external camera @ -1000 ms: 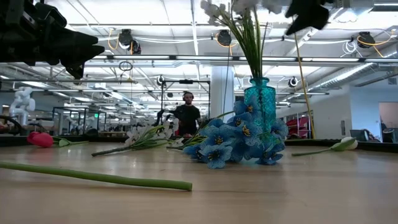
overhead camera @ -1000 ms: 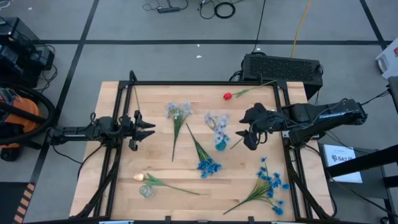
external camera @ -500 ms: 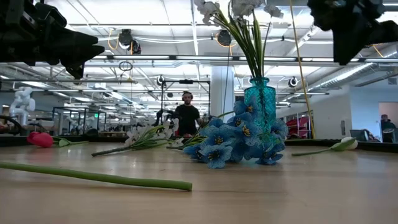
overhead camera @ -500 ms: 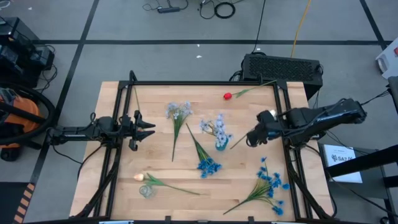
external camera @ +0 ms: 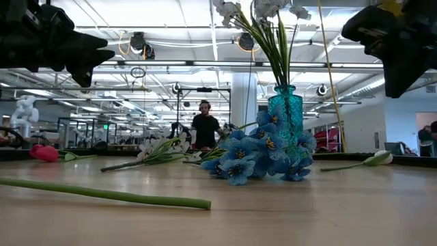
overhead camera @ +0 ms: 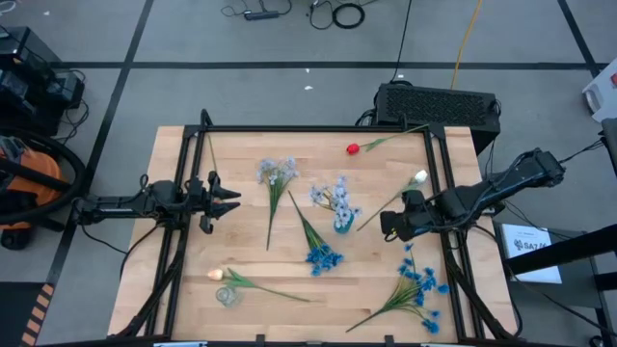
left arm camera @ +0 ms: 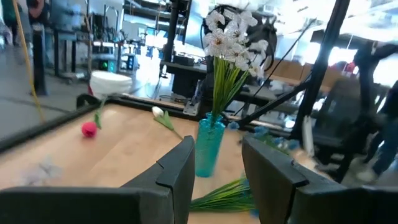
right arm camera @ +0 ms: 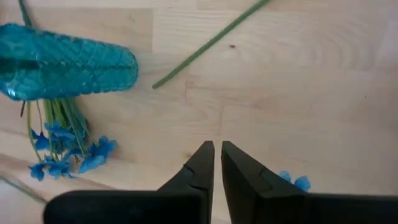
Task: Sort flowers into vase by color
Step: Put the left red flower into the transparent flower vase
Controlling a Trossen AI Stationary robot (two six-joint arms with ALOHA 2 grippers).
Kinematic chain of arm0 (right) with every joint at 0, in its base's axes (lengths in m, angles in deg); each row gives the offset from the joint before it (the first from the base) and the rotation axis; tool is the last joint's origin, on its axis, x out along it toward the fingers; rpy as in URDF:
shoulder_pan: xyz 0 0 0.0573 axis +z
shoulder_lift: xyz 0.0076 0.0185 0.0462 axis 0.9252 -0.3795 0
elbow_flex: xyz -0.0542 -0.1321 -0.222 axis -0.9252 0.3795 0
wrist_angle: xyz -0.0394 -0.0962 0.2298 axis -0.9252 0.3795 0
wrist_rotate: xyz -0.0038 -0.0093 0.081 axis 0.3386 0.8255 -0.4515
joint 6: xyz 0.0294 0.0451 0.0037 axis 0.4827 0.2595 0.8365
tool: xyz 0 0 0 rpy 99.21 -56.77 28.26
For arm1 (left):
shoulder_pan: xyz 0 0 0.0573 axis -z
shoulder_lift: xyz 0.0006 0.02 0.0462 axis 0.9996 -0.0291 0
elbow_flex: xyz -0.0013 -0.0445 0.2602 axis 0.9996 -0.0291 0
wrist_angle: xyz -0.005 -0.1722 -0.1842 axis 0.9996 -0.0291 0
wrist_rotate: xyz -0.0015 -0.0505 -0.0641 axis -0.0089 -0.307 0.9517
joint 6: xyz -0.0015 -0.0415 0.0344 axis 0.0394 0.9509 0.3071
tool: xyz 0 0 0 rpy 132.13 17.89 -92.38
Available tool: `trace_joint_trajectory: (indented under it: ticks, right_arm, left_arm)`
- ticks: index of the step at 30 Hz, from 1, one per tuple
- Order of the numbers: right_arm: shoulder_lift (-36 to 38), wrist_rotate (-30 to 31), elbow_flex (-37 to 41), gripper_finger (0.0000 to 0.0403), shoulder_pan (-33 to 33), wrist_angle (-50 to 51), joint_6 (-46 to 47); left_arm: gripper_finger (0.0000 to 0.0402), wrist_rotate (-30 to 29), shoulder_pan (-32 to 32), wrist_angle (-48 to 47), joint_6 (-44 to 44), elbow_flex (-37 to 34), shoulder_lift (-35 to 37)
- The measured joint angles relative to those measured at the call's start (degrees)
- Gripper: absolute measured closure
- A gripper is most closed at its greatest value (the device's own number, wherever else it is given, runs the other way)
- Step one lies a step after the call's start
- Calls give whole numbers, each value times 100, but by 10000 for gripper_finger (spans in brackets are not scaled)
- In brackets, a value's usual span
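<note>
Since one second ago, the right gripper has moved away from the teal vase toward the right edge of the table, and its fingers are now closed together with nothing between them. A cream-white tulip that the arm covered before now shows beside it, with its stem running toward the vase. The vase stands near the middle of the table and holds a pale grey-blue spray. A small bright blue spray lies just beside the vase. A bigger bright blue spray lies near the right gripper. The red tulip lies at the far edge. The left gripper waits at the left side, fingers apart and empty.
</note>
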Motion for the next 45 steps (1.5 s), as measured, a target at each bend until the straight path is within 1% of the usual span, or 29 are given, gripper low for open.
trace_joint_trajectory:
  ticks: [3,5,7,9,10,11,13,17,20,22,24,26,29,31,33,36,39,42,44,45]
  right_arm:
    - [0,77,0,390,8,-92,191]
    - [0,255,-1,393,6,-213,234]
    - [0,477,-2,395,6,-283,236]
    - [0,662,-2,396,4,-285,236]
    - [2,721,-2,397,-3,-292,241]
    - [1,745,-2,397,-4,-310,270]
    - [0,759,-2,397,-5,-367,278]
    - [0,760,-2,397,-5,-373,227]
    - [0,760,-2,397,-5,-378,189]
    - [2,762,-2,397,-5,-412,99]
    - [2,762,-2,397,-5,-451,-2]
    - [2,765,-2,397,-5,-524,-103]
    - [2,782,-2,397,-5,-610,-244]
    - [2,797,-2,397,-5,-716,-369]
    - [2,813,-2,397,-5,-804,-500]
    - [2,816,-2,397,-5,-908,-663]
    - [2,818,-2,397,-5,-946,-693]
    - [2,930,-2,397,5,-1012,-743]
    - [2,951,-2,397,8,-1117,-820]
    - [2,951,-2,397,8,-1184,-859]
  left_arm:
    - [262,-247,0,265,249,4,-8]
    - [262,-351,-2,377,366,39,-5]
    - [262,-697,2,266,392,218,-35]
    - [262,-1327,-13,-157,659,593,-116]
    - [262,-1625,-48,-541,787,826,-227]
    - [262,-1777,-94,-981,811,1060,-372]
    - [262,-1773,-206,-1622,676,1555,-774]
    - [263,-1654,-444,-2263,225,2607,-1899]
    - [263,-1154,-641,-2945,-623,3473,-2914]
    - [263,-870,-757,-3574,-1181,4096,-3644]
    - [263,-866,-854,-4522,-1753,4679,-4359]
    - [263,-1100,-925,-5506,-2459,5163,-5026]
    - [263,-1716,-980,-6770,-3442,5661,-5891]
    - [263,-2070,-988,-7380,-4115,5745,-6376]
    - [263,-2217,-986,-7841,-4790,5739,-6809]
    - [263,-2219,-984,-8246,-5567,5739,-7416]
    - [263,-2190,-1017,-8179,-5919,5739,-7947]
    - [263,-1876,-1186,-7887,-6109,5739,-8317]
    - [263,-1550,-1381,-7787,-6316,5739,-8469]
    - [263,-1483,-1476,-7752,-6449,5734,-8505]
